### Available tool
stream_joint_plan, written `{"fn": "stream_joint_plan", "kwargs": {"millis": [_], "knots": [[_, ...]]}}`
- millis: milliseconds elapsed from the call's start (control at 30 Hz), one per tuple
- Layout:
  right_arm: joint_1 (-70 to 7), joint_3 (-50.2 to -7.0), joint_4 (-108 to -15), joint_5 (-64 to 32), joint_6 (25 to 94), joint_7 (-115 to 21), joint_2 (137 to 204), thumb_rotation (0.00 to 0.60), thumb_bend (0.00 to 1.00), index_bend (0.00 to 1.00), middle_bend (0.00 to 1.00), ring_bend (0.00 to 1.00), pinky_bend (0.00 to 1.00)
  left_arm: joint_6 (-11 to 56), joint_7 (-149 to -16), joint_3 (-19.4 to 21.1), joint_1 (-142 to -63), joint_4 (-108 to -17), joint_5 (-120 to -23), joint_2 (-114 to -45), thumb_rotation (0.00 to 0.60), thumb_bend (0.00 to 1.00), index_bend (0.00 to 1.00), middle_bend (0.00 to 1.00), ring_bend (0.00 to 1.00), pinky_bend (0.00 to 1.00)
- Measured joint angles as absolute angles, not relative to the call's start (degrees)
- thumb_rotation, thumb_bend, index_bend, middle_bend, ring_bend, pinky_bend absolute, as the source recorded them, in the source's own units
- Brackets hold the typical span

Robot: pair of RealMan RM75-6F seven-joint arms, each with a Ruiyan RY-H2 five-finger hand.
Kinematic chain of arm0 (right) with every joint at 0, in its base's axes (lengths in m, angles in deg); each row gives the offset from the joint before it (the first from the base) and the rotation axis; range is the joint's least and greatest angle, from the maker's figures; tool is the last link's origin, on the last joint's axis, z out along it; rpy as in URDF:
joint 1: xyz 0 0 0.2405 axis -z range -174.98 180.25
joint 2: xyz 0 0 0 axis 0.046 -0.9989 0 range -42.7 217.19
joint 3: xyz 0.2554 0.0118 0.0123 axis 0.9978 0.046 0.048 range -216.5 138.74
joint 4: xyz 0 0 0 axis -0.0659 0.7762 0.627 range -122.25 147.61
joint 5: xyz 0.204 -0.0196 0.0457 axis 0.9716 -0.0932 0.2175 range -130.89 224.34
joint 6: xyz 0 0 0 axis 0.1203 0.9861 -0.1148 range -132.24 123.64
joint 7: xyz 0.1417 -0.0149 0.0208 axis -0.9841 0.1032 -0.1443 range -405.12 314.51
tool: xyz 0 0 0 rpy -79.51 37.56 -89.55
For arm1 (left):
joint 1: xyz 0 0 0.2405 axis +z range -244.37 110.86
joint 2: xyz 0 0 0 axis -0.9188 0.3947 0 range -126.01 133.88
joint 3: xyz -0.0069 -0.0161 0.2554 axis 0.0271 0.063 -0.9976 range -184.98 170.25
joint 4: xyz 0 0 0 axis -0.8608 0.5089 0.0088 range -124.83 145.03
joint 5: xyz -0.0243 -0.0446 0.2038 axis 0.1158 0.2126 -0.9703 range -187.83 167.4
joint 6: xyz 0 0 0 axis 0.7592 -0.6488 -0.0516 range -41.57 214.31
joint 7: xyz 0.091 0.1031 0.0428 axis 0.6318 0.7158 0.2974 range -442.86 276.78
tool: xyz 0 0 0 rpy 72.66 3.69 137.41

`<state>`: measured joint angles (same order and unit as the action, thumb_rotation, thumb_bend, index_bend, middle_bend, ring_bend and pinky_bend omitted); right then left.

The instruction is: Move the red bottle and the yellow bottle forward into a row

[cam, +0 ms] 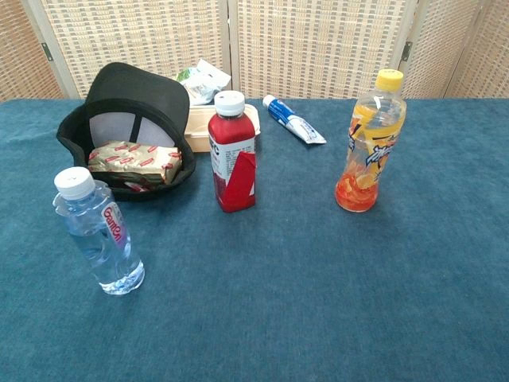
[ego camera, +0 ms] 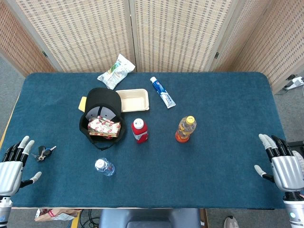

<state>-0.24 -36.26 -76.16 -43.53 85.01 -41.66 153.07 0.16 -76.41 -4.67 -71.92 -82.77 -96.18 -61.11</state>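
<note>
The red bottle (ego camera: 139, 130) (cam: 232, 152) with a white cap stands upright near the table's middle. The yellow-capped bottle (ego camera: 185, 129) (cam: 371, 142) of orange drink stands upright to its right, about level with it. A clear water bottle (ego camera: 104, 166) (cam: 96, 231) stands nearer the front edge, to the left of both. My left hand (ego camera: 14, 164) hovers above the table at the front left corner, fingers spread, holding nothing. At the front right edge my right hand (ego camera: 281, 163) hovers open too. Neither hand shows in the chest view.
An upturned black cap (ego camera: 101, 115) (cam: 126, 130) holding a wrapped packet sits left of the red bottle. Behind are a beige tray (ego camera: 133, 99), a toothpaste tube (ego camera: 162, 92) (cam: 293, 120) and a snack bag (ego camera: 116, 71). Keys (ego camera: 43, 152) lie by my left hand.
</note>
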Motion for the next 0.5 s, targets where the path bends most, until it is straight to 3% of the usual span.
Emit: {"fn": "stream_joint_plan", "kwargs": {"millis": [500], "knots": [[0.1, -36.7, -77.5, -43.6, 84.4, -43.0, 151.8, 0.600, 0.19, 0.06, 0.16, 0.09, 0.14, 0.1, -76.1, -5.0, -71.7, -83.4, -96.4, -60.7, 0.600, 0.14, 0.00, 0.00, 0.00, 0.06]]}}
